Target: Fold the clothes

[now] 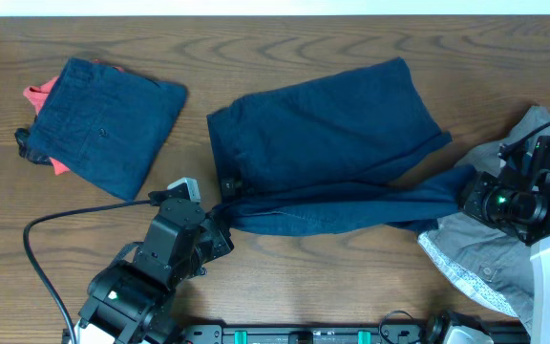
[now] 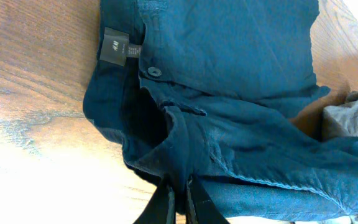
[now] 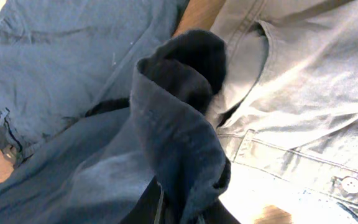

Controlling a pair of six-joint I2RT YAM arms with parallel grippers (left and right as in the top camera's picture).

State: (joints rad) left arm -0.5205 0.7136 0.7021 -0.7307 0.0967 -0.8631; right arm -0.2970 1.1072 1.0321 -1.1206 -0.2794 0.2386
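Note:
Dark navy shorts [image 1: 323,134] lie spread in the table's middle, with the near half drawn into a stretched band [image 1: 342,208] between both grippers. My left gripper [image 1: 220,218] is shut on the waistband end [image 2: 178,171], near the button [image 2: 153,72] and a black label [image 2: 113,48]. My right gripper [image 1: 466,196] is shut on the leg-hem end [image 3: 179,143]. A folded navy garment [image 1: 103,119] lies at the far left on top of a coral-red one [image 1: 38,96]. A light grey garment [image 1: 490,253] lies under my right arm and shows in the right wrist view [image 3: 303,93].
A black cable [image 1: 41,229] loops over the table by the left arm. The table's front rail [image 1: 313,334] runs along the near edge. Bare wood [image 1: 351,277] lies in front of the shorts.

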